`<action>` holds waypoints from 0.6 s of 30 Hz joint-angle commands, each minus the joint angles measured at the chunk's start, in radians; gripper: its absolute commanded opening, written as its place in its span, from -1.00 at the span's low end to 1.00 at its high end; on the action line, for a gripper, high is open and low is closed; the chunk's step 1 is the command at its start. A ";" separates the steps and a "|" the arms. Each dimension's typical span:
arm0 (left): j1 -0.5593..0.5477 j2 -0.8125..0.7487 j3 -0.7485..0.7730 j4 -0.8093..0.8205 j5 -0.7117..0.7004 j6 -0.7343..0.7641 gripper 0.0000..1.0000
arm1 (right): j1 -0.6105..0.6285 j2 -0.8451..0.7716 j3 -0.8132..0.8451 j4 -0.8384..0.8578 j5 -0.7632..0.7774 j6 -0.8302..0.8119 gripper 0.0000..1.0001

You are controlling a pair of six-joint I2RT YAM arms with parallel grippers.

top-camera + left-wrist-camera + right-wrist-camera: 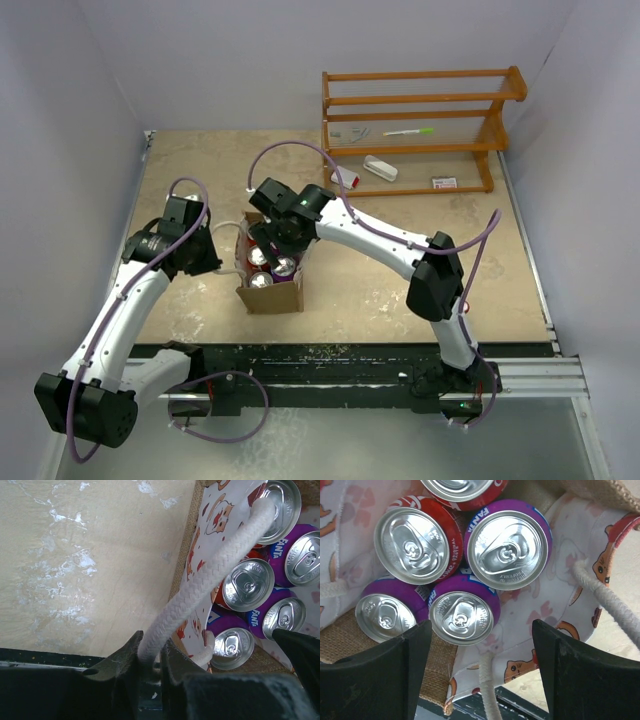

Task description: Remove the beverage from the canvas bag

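Directly below open right tool [481, 627]: purple can [462, 611] in canvas bag [272, 296]; left tool [150, 649] pinching rope handle [210, 575].

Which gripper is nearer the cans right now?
Right. The right gripper hangs open directly above the cans in the bag. The left gripper is off to the bag's side, shut on a rope handle.

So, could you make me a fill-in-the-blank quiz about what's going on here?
The left gripper is shut on the canvas bag's white rope ____.
The right gripper hangs ____ above the cans.
The Fanta cans are coloured ____.
Missing words: handle; open; purple.
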 commanded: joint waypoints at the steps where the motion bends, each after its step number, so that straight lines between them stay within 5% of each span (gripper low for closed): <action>1: 0.005 -0.014 -0.007 0.030 0.024 0.006 -0.57 | 0.011 -0.023 0.073 -0.033 0.055 0.006 0.65; 10: 0.004 -0.034 -0.013 0.039 0.035 0.012 -0.58 | 0.034 -0.003 0.158 -0.024 0.041 0.049 0.66; 18: 0.004 -0.032 -0.016 0.046 0.045 0.016 -0.58 | 0.059 0.013 0.098 -0.036 0.101 0.155 0.45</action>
